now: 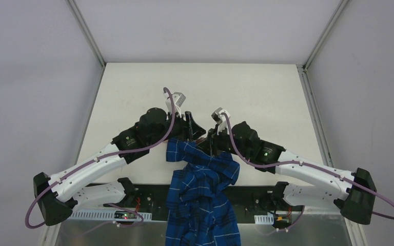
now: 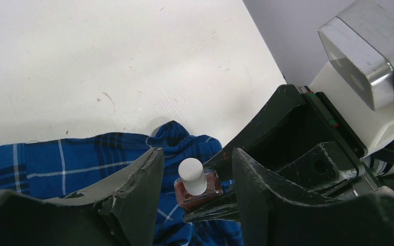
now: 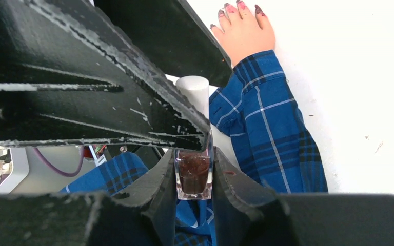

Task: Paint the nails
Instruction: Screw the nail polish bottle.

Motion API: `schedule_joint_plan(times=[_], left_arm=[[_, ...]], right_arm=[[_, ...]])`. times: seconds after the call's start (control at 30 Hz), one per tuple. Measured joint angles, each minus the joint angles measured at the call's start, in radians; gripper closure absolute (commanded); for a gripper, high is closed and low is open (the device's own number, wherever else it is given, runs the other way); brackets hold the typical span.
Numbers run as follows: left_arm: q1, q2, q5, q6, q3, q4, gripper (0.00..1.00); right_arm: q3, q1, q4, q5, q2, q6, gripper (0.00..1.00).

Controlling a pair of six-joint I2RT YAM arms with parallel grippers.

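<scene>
You've got a white counter point(image 1: 267, 97), lightly scuffed with small dark specks point(image 2: 107, 97). A blue plaid sleeve point(image 1: 200, 195) lies on it, near-center, draping over the near edge. A pale hand point(image 3: 246, 33) lies flat at the sleeve's far end, dark reddish nails point(image 3: 259, 9) up.

White table point(image 1: 267, 92) standing between grey walls point(image 1: 31, 77).
Soft, even light is falling on its scuffed top; slanted metal posts point(image 1: 87, 33) are rising from both far corners, framing the plain back wall point(image 1: 195, 25).

The plaid sleeve point(image 3: 267, 128) is soft cloth. The little bottle point(image 3: 193, 177) is shiny glass. The black jaws look scratched, dull.
</scene>
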Motion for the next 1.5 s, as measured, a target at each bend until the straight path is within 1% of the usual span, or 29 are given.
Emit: schedule_joint_plan(times=[0.1, 0.23, 0.5, 0.57, 0.67, 0.7, 0.77, 0.8, 1.03, 1.1, 1.23, 1.37, 1.5], left_arm=[[0.000, 0.000, 0.000, -0.011, 0.000, -0.006, 0.54], [0.000, 0.000, 0.000, -0.027, -0.001, -0.007, 0.62], [0.000, 0.022, 0.008, -0.038, -0.001, -0.007, 0.62], [0.000, 0.027, 0.008, -0.039, -0.001, -0.007, 0.64], [0.000, 0.037, 0.008, -0.039, -0.002, -0.007, 0.71], [0.000, 0.040, 0.008, -0.039, -0.002, -0.007, 0.78], [0.000, 0.048, 0.010, -0.042, -0.001, -0.007, 0.95], [0.000, 0.051, 0.012, -0.047, -0.001, -0.007, 1.00], [0.005, 0.053, 0.033, -0.050, -0.002, -0.003, 1.00], [0.006, 0.051, 0.046, -0.050, -0.002, 0.000, 1.00], [0.006, 0.034, 0.088, -0.042, -0.002, 0.021, 1.00], [0.006, -0.018, 0.161, -0.027, -0.014, 0.066, 1.00], [0.006, -0.078, 0.248, -0.006, -0.024, 0.113, 1.00]], right_arm=[[0.003, 0.008, 0.000, 0.028, 0.007, -0.006, 1.00], [0.003, 0.011, -0.001, 0.069, 0.014, -0.009, 1.00], [0.011, 0.015, -0.006, 0.101, 0.017, -0.014, 1.00], [0.013, 0.015, -0.006, 0.104, 0.017, -0.014, 1.00], [0.013, 0.016, -0.007, 0.105, 0.017, -0.015, 1.00], [0.013, 0.016, -0.007, 0.105, 0.017, -0.015, 1.00], [0.013, 0.017, -0.007, 0.105, 0.017, -0.017, 1.00], [0.013, 0.017, -0.008, 0.105, 0.017, -0.017, 1.00], [0.013, 0.011, -0.011, 0.099, 0.015, -0.013, 1.00], [0.010, -0.007, -0.009, 0.066, 0.008, -0.005, 1.00], [-0.024, -0.071, 0.031, -0.075, -0.039, 0.024, 1.00], [-0.058, -0.139, 0.110, -0.268, -0.093, 0.066, 1.00], [-0.080, -0.188, 0.227, -0.456, -0.116, 0.119, 1.00]])
